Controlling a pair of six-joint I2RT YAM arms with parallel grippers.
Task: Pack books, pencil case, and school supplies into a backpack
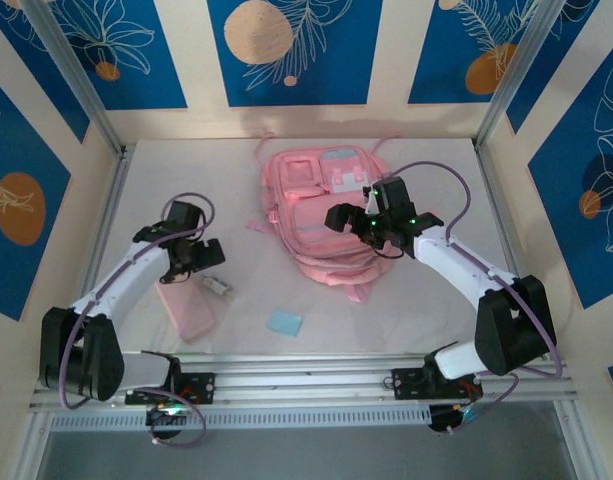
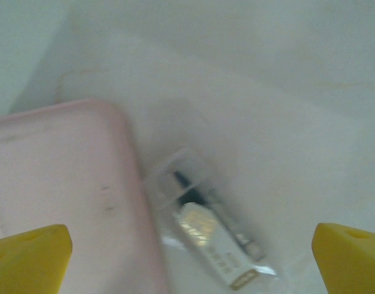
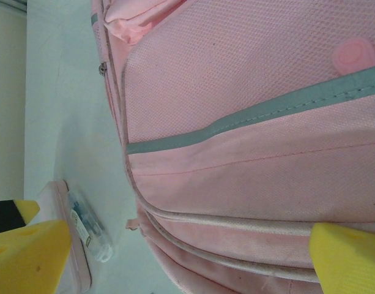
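I see the pink backpack (image 1: 321,215) lying flat at the far middle of the table (image 1: 236,180). My right gripper (image 1: 351,218) hangs over it, fingers spread wide and empty. The pencil case (image 1: 186,312) lies front left, below my left gripper (image 1: 201,258), whose fingers are likewise spread and empty. The blue pad (image 1: 284,322) sits front centre. The clear bag (image 1: 217,287) lies just beside the pencil case.

A white table (image 1: 186,180) carries a pink backpack (image 1: 326,215) at its far middle, a pale-pink pencil case (image 1: 186,310) front left with a small clear bag (image 1: 218,286) just beside it, and a light-blue pad (image 1: 284,322) lying apart near the front.
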